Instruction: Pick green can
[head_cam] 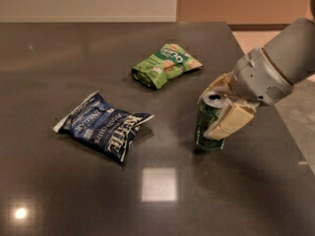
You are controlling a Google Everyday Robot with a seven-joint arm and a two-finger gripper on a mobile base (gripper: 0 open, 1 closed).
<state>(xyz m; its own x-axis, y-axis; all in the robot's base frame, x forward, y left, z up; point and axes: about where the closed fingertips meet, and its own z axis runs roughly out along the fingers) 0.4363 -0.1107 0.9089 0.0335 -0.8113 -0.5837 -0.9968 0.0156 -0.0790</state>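
Table (74, 48): dark, glossy top; a smooth hard footing for anything I slid or tipped.
Blue chip bag (101, 127): lay flat at the left, well apart from the work.
Green snack bag (166, 65): crinkled, lay flat further back, near the middle; not my target.
Green can (204, 128): held upright just above the table at the right, silver top and its opening facing up, base off the surface.
Gripper (207, 116): sat at the can. One pale finger crossed its near right side and the other sat behind the rim, and I read them as clamped on the can's wall.
Arm (275, 68): grey, came in from the right edge and angled down to the can.
Handling, my judgement: the can was rigid but thin-walled, with smooth printed metal that was likely slippery. I could not tell whether it was full or empty, so I planned for weight.
Hold, my judgement: mid-height on the round wall, on opposite sides. Too hard a squeeze might dent it, and a hold near the rim might let it swing or slip.
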